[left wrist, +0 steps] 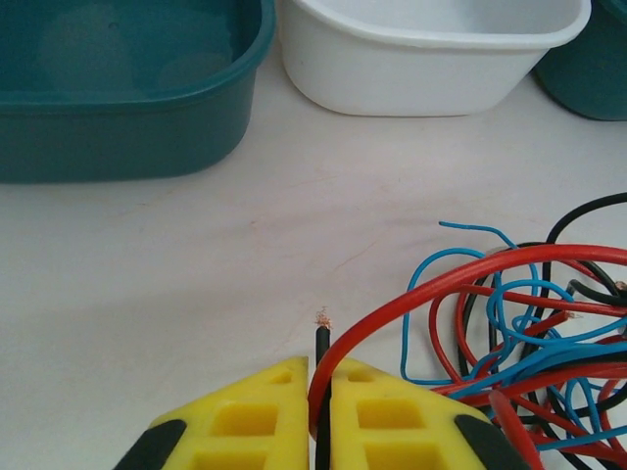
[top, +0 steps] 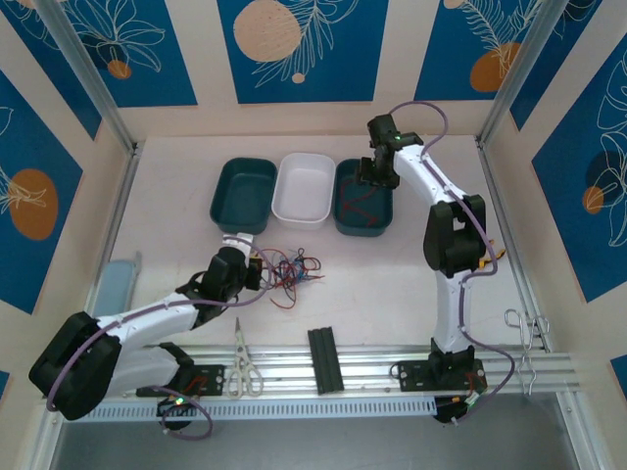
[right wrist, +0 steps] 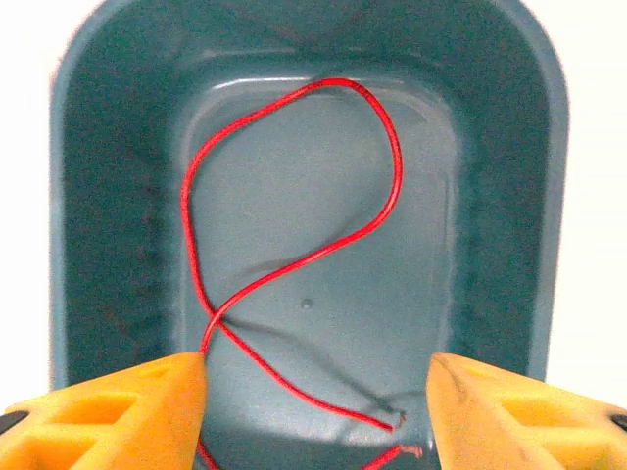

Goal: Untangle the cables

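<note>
Right wrist | red cable [right wrist: 400,171] in tray [right wrist: 108,196] | jaws wide | left jaws grip black cable [left wrist: 321,345]

pale table [top: 167,235] bears left teal tub [top: 243,194], white tub [top: 304,186], right teal tub [top: 364,232], and tangled cables [top: 289,266].

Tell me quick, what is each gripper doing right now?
Left gripper: closed on a black cable.
Right gripper: open, above a red cable in a tray.

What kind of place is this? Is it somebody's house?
Probably a robot test booth in a lab: two robot arms bolted to a table, metal frame posts around it, and tangled cables beside sorting trays.
</note>
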`<state>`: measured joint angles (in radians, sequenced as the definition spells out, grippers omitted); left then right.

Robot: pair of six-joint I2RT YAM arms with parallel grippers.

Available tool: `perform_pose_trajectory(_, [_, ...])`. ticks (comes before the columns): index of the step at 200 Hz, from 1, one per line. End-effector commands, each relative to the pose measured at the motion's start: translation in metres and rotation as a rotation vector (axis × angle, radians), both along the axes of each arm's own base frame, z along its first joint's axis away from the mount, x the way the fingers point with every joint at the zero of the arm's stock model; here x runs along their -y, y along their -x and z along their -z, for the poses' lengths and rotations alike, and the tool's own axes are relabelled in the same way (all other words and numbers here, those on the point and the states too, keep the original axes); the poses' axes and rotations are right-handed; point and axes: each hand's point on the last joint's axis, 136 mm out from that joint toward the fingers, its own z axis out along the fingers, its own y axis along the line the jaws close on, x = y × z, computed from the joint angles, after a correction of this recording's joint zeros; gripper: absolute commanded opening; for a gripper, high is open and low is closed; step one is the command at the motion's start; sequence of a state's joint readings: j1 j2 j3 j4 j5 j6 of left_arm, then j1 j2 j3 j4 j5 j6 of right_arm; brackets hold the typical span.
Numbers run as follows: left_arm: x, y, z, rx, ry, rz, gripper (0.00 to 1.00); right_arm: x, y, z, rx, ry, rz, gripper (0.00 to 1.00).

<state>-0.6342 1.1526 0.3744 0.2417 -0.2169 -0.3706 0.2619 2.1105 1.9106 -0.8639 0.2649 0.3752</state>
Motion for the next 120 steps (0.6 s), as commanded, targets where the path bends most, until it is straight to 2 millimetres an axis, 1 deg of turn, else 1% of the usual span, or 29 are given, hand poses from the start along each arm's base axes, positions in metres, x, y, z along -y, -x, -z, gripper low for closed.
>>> perform_pose_trajectory(1, [0.002,-0.003,-0.01,0.007,0.037,-0.003,0.16,-0.005,0.016,-0.038,0.048,-0.038,-0.01,0.61])
perform_pose_trajectory(11, [0.003,-0.003,-0.011,0.009,0.04,0.0,0.19,-0.011,0.022,-0.047,0.065,-0.052,-0.028,0.61])
perform_pose_trajectory(30, [0.003,-0.003,-0.013,0.008,0.046,-0.001,0.24,-0.03,0.039,-0.066,0.102,-0.093,-0.077,0.58])
perform_pose_trajectory(48, [0.003,-0.002,-0.017,0.01,0.053,-0.004,0.33,-0.049,0.059,-0.08,0.123,-0.135,-0.119,0.56])
perform_pose_trajectory(55, [0.003,-0.002,-0.018,0.013,0.058,-0.006,0.35,-0.057,0.067,-0.085,0.129,-0.149,-0.138,0.56])
perform_pose_trajectory(72, [0.003,-0.001,-0.024,0.021,0.074,-0.005,0.39,-0.081,0.089,-0.091,0.132,-0.178,-0.201,0.55])
perform_pose_trajectory(94, [0.003,0.0,-0.033,0.039,0.092,-0.001,0.4,-0.116,0.12,-0.097,0.141,-0.2,-0.323,0.52])
perform_pose_trajectory(120, [0.005,0.001,-0.035,0.039,0.106,0.004,0.41,-0.155,0.159,-0.096,0.141,-0.246,-0.477,0.5])
